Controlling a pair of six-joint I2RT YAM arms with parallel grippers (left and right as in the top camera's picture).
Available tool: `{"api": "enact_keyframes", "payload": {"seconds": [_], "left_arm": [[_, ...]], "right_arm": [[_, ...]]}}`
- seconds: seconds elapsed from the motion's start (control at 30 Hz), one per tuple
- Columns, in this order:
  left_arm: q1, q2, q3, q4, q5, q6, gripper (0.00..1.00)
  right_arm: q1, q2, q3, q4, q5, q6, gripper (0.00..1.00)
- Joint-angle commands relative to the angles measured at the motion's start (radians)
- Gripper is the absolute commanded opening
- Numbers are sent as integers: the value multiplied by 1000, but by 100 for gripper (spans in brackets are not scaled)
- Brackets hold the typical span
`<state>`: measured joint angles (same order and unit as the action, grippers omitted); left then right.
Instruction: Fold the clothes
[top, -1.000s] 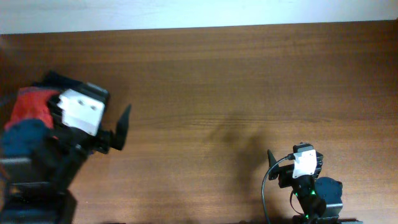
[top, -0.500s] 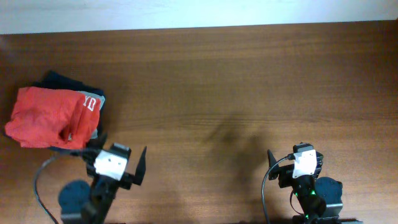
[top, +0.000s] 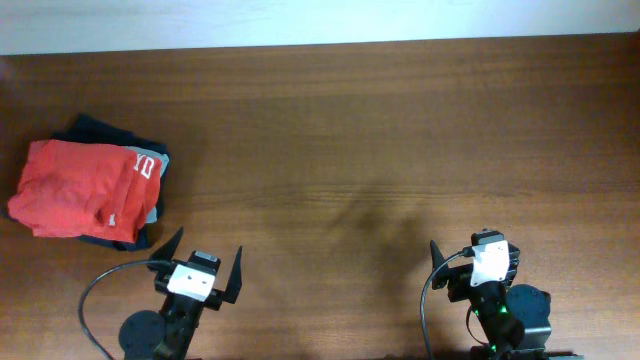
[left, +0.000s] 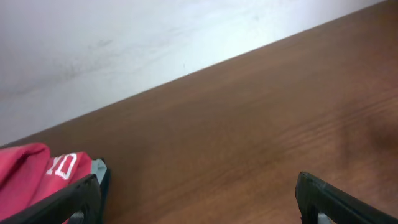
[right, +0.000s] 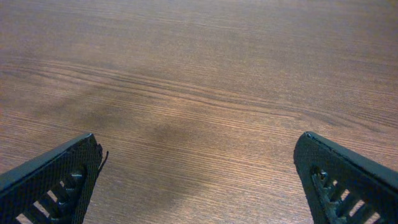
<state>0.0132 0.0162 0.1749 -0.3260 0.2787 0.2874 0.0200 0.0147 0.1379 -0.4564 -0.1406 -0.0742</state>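
Left gripper (top: 208, 246): fingers spread wide, holding nothing; above the near edge of the table (top: 350, 130), just right of the clothes pile and apart from it.
T-shirt (top: 80, 188): orange-red, folded into a bundle on top of the pile at the far left; white letters "YD" show at its right end.
Under T-shirt: navy garment (top: 100, 130) and grey layer (top: 152, 208), edges peeking out.
Right gripper (right: 196, 140): fingers spread wide, holding nothing; near edge, right side.
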Motion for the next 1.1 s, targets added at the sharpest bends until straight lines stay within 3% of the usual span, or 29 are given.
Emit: {"api": "enact_keyframes", "payload": {"seconds": [0.0, 0.1, 1.07], "left_arm": [[-4, -11, -84, 91, -3, -11, 99], [-4, -7, -130, 194, 17, -11, 99], [-4, -7, -130, 187, 16, -10, 99]], "right_arm": [[-7, -9, -7, 1, -9, 12, 98], [-7, -9, -7, 1, -9, 12, 99], [-7, -9, -7, 1, -9, 12, 98]]}}
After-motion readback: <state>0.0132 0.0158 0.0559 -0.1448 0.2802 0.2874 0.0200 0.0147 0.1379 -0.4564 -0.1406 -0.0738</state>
